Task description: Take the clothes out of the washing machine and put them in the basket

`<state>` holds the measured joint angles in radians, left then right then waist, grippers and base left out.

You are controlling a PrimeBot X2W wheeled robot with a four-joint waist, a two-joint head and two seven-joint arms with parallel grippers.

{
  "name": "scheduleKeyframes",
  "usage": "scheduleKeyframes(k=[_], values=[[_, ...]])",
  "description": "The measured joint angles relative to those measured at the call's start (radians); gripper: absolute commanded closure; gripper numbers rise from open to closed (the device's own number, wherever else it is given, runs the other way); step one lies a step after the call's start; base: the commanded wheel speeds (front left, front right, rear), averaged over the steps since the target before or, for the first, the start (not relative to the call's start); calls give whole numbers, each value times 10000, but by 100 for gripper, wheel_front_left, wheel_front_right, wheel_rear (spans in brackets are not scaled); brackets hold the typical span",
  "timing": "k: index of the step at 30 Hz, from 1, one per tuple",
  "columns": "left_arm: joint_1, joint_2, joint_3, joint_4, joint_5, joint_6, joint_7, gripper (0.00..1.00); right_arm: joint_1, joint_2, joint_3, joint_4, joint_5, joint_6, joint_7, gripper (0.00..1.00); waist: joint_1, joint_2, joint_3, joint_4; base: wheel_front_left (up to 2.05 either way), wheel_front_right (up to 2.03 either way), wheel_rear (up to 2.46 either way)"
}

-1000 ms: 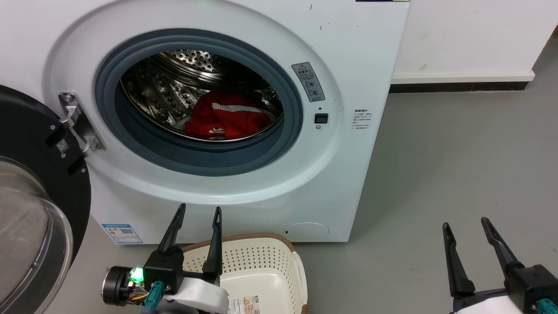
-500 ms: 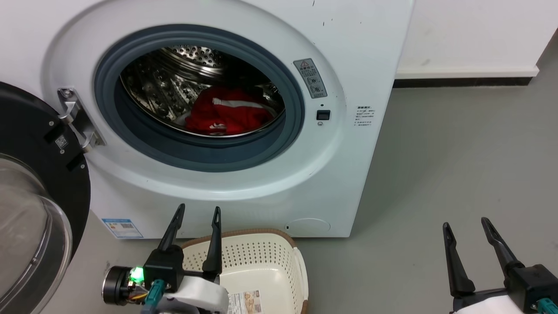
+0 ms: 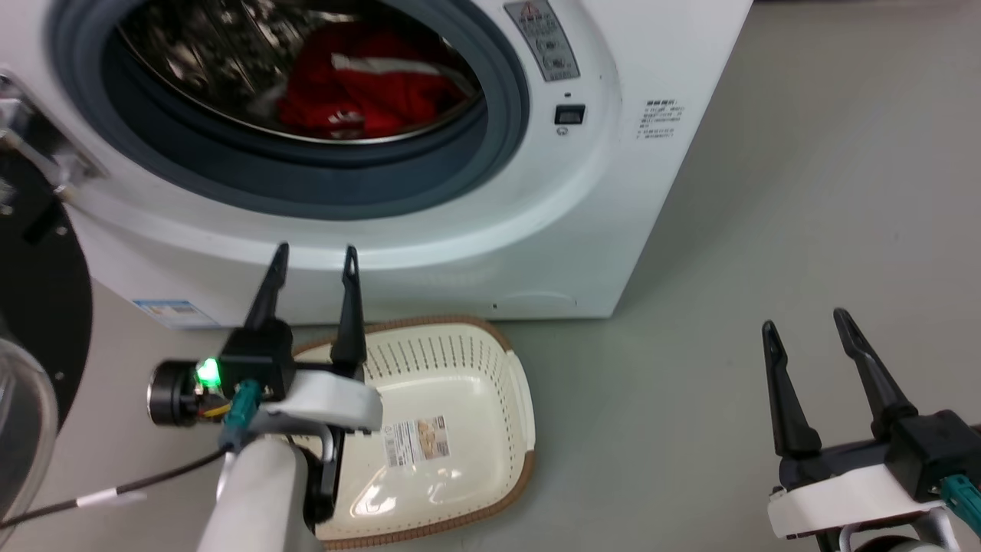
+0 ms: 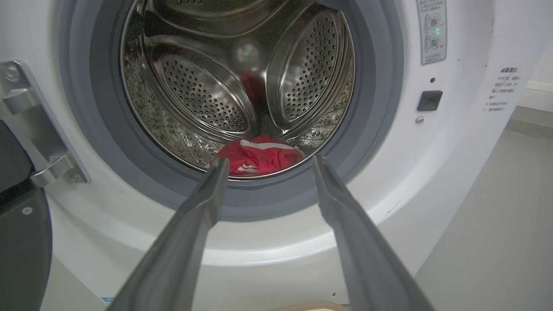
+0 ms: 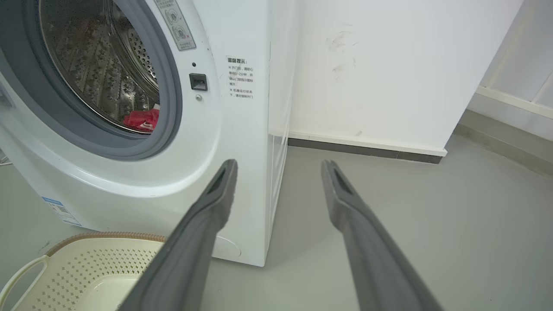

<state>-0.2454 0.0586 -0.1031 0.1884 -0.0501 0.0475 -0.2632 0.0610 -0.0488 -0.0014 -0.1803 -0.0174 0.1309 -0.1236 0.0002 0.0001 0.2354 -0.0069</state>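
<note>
Both my grippers hold nothing and their jaws stand wide apart. My left gripper (image 3: 316, 248) hovers over the back left corner of the basket (image 3: 467, 360), with its fingers pointing at the washing machine (image 3: 613, 192) just below the porthole. The clothes (image 3: 360, 92) lie red at the bottom of the steel drum. The thick grey gasket (image 3: 306, 188) rises between them and my fingers. The black-rimmed door (image 3: 38, 307) hangs open at my left. The basket sits on the grey floor (image 3: 766, 230) just in front of the machine, with a paper label (image 3: 418, 438) inside it. My right gripper (image 3: 805, 320) hangs over the floor, well apart from the machine.
</note>
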Motion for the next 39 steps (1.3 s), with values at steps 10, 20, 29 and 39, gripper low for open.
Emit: scheduleKeyframes(k=[10,20,29,39], values=[[-2655,698,512,1457,33,-123,0,0,-965,-10,433,376,178,0,-362,0,1,0,1878,-513,0,0,0],[-5622,1662,775,4080,84,-353,359,0,-1531,-17,926,1116,520,0,-846,0,1,0,3010,-1560,0,0,0],[-8094,2617,966,6000,-73,-568,1776,0,-1891,-19,1296,1638,907,0,-1154,0,0,0,3531,-2293,0,0,0],[-10211,3816,811,7367,21,-989,3496,0,-2209,-21,1964,2027,1404,0,-1342,0,0,0,4188,-2914,0,0,0]])
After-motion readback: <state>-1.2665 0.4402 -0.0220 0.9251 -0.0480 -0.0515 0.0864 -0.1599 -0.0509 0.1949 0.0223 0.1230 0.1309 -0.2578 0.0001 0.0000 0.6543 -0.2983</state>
